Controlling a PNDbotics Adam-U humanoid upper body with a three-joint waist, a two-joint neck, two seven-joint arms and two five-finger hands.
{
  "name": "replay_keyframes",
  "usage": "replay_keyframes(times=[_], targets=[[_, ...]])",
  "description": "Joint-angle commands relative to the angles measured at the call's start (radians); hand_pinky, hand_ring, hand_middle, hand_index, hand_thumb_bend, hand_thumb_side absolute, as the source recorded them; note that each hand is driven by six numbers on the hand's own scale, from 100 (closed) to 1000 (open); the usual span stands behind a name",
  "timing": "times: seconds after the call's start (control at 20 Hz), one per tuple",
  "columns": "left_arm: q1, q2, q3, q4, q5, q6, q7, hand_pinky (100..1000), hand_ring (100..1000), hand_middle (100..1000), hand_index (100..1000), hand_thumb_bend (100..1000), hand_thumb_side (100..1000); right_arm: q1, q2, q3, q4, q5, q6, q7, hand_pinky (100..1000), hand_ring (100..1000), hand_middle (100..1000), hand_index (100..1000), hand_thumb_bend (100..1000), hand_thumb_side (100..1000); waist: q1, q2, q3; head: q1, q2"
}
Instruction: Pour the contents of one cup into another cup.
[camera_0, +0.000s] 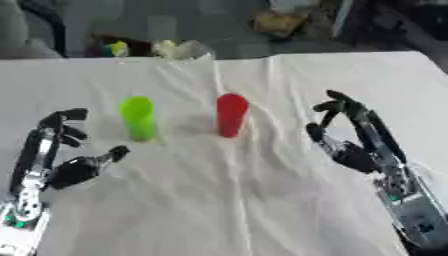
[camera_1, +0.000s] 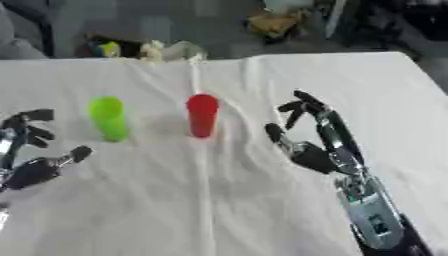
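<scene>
A green cup stands upright on the white tablecloth, left of centre. An upright red cup stands a short way to its right. My left hand hangs to the left of the green cup, open, fingers loosely bent and thumb pointing toward the cup, touching nothing. My right hand is to the right of the red cup, open with fingers spread, also holding nothing. What the cups contain cannot be seen.
A wrinkled white cloth covers the table. Beyond its far edge lie small coloured things and a pale bag. A fold in the cloth runs from the red cup toward the front.
</scene>
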Motion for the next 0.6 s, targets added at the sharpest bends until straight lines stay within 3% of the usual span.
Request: replay_keyframes(times=[0.05, 0.6], targets=[[-0.034, 0.013, -0.008, 0.023, 0.000, -0.006, 0.010, 555, 576, 706, 811, 822, 443, -0.011, -0.015, 0.000, -0.024, -0.002, -0.001, 0.001, 920, 976, 430, 716, 446, 679, -0.001, -0.016, -0.002, 0.003, -0.011], [-0.123, -0.004, -0.014, 0.157, 0.018, -0.022, 0.031, 546, 567, 699, 809, 836, 453, -0.010, -0.012, 0.003, -0.024, -0.003, -0.002, 0.004, 920, 976, 429, 715, 444, 682, 0.002, -0.014, -0.011, 0.008, -0.009]])
